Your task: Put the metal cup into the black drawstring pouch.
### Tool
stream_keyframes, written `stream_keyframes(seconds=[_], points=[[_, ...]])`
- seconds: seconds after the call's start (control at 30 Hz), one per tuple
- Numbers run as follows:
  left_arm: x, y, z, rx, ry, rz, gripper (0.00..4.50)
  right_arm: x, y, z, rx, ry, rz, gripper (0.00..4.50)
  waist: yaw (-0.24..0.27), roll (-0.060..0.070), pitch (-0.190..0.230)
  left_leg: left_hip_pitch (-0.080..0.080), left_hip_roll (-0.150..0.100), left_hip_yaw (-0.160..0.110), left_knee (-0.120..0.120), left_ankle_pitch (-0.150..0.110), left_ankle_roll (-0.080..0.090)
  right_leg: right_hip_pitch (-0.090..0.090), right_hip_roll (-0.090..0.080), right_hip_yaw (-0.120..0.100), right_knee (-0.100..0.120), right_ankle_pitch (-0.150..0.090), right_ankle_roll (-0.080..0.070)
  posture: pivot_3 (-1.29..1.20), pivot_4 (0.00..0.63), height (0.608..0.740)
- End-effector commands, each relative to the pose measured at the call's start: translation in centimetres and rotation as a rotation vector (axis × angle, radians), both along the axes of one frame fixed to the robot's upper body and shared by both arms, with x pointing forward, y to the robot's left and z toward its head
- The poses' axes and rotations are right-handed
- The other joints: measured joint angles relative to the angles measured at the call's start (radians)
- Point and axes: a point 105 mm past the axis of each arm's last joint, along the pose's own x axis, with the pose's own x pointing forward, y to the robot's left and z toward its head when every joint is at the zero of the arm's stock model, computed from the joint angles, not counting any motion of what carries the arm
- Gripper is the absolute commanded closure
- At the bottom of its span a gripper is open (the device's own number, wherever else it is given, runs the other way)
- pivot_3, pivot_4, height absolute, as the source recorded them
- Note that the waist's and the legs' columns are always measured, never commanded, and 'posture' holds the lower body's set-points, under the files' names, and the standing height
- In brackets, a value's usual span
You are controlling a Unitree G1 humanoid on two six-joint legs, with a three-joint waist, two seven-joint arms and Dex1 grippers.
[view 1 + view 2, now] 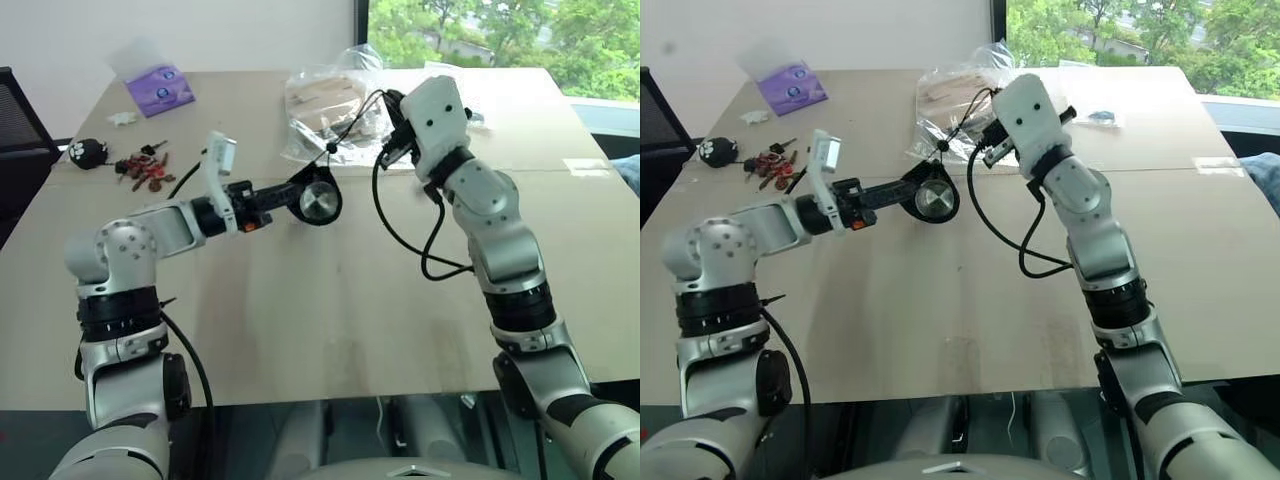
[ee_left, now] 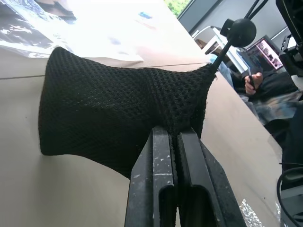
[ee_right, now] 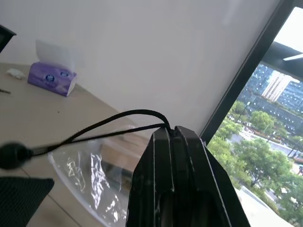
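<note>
Pouch: black drawstring pouch (image 1: 305,195) held above the table (image 1: 330,300), over its middle, toward the far edge.
Cup: metal cup (image 1: 321,203) sits inside the pouch, its shiny end showing.
Left gripper (image 2: 176,135): fingers look pressed together on the pouch's mesh fabric.
Right gripper (image 3: 173,132): raised higher, fingers clamped on the pouch's cord (image 3: 113,120).
Toggle (image 2: 241,32): hangs on the cord between them.

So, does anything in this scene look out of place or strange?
Nothing is spilled or damaged. One odd thing: the black drawstring pouch is held off the table with the metal cup showing at its mouth. The left gripper pinches the fabric, and the right gripper pulls the cord up, jaws shut.
</note>
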Motion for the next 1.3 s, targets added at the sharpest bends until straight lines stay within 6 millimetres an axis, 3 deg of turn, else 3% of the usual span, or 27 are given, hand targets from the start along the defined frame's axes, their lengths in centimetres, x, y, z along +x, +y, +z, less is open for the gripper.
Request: stream_keyframes(seconds=[0.03,0.07,0.2,0.37,0.6,0.93,1.2,1.3], points=[[-0.7,0.3,2.6,-0.014,-0.12,0.02,2.74,-1.2,-0.3,3.3,0.06,-0.115,0.017,4.5,0.003,0.0,0.0,0.0,0.0,0.0,0.0,0.0,0.0,0.0,0.0,0.0,0.0,0.0,0.0,0.0,0.15,0.74],[-0.7,0.3,3.1,0.002,-0.155,0.029,2.34,-1.4,-0.2,3.6,0.06,-0.123,0.025,4.5,0.005,0.0,0.0,0.0,0.0,0.0,0.0,0.0,0.0,0.0,0.0,0.0,0.0,0.0,0.0,0.0,0.15,0.74],[-0.7,-0.2,4.3,0.123,-0.287,0.062,2.34,-2.2,0.0,5.2,0.072,-0.163,0.057,4.5,0.009,0.0,0.0,0.0,0.0,0.0,0.0,0.0,0.0,0.0,0.0,0.0,0.0,0.0,0.0,0.0,0.15,0.74],[-0.9,-2.6,5.6,0.199,-0.464,0.014,2.34,-2.8,0.4,6.4,0.069,-0.186,0.084,4.5,0.014,0.0,0.0,0.0,0.0,0.0,0.0,0.0,0.0,0.0,0.0,0.0,0.0,0.0,0.0,0.0,0.15,0.74],[-0.2,-6.1,6.7,0.139,-0.536,-0.078,2.34,-3.5,1.1,6.9,0.057,-0.194,0.105,4.5,0.024,0.0,0.0,0.0,0.0,0.001,0.0,0.0,0.0,0.0,0.001,0.0,-0.001,0.0,0.0,0.0,0.15,0.74],[1.7,-8.7,8.4,0.035,-0.57,-0.124,2.34,-4.3,1.6,6.7,0.035,-0.191,0.112,4.5,0.023,0.0,0.0,0.0,-0.001,0.001,0.0,0.0,0.0,0.0,0.001,0.0,-0.001,0.0,0.0,0.0,0.15,0.74],[2.7,-10.7,8.7,0.0,-0.591,-0.163,2.34,-4.6,1.6,6.8,0.024,-0.197,0.102,4.5,0.023,0.0,0.0,0.0,-0.001,0.001,0.0,0.0,0.0,0.0,0.001,0.0,-0.001,0.0,0.0,0.0,0.15,0.74],[3.0,-11.1,8.6,-0.009,-0.591,-0.169,3.14,-4.8,1.5,6.9,0.023,-0.202,0.097,4.5,0.022,0.0,0.0,-0.001,-0.001,0.001,0.0,0.0,0.0,0.0,0.001,0.0,-0.001,0.0,0.0,0.0,0.15,0.74]])
